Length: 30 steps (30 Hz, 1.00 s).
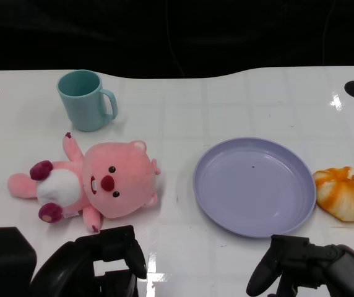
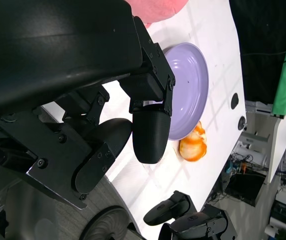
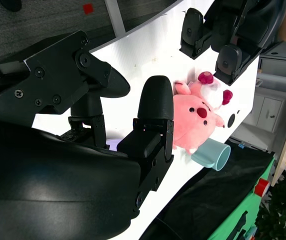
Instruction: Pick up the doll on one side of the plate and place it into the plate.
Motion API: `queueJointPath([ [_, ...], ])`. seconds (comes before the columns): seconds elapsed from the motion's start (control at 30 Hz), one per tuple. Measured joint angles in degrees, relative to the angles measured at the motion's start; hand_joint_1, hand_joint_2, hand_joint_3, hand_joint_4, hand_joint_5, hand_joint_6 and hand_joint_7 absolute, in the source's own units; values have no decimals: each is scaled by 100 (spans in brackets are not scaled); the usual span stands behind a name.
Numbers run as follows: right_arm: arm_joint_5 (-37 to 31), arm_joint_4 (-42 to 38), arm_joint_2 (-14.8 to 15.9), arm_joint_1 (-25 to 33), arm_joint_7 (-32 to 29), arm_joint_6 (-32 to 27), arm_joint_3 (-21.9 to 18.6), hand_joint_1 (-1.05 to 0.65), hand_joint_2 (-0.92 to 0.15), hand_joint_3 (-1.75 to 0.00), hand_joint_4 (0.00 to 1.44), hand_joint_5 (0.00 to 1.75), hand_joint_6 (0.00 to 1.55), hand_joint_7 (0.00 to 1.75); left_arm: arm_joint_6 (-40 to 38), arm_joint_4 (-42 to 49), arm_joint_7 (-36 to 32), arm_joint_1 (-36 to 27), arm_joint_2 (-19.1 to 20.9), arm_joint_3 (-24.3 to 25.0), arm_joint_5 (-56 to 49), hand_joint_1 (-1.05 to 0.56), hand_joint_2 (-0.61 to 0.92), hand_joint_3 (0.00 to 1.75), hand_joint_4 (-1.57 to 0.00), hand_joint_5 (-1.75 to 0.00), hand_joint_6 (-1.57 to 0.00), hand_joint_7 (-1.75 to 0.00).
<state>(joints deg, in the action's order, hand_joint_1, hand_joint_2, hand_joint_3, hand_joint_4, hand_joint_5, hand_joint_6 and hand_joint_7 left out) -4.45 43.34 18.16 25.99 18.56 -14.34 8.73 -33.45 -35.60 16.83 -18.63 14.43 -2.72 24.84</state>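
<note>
Left robot hand (image 1: 106,260) hovers empty near doll (image 1: 96,180), beside plate (image 1: 254,185).

Looks like a robotics lab: white test table (image 1: 226,105) against black backdrop (image 1: 177,31), grey carpet (image 3: 43,20), electronics-laden shelving (image 2: 243,165) at three o'clock, white cabinets (image 3: 270,105).

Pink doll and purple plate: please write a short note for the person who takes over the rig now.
Left hand: almost closed, holds nothing, near the table edge in front of the pink doll.
Right hand: open, holds nothing, in front of the purple plate.
Doll lies on the table beside the plate, on the robot's left.
Done: nothing yet.
Left: grasp the doll, lift it, put it into the plate.
</note>
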Motion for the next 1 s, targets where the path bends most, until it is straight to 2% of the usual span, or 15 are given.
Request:
queueJointPath([
  [0.77,-9,-1,0,-5,-3,-5,15,-9,-59,-99,65,153,62,122,4,68,0,8,7,2,6,-18,36,149,-90,-175,-79,-166],
  [0.87,-9,2,0,-5,-4,-9,16,-9,-60,-99,65,153,62,121,4,68,-1,8,3,19,27,-18,35,147,-89,-175,-79,-163],
  [1.0,-13,5,0,-6,-4,-22,17,-9,-60,-98,65,152,62,121,3,68,-6,8,-91,74,84,-16,41,139,-84,-173,-76,-149],
])
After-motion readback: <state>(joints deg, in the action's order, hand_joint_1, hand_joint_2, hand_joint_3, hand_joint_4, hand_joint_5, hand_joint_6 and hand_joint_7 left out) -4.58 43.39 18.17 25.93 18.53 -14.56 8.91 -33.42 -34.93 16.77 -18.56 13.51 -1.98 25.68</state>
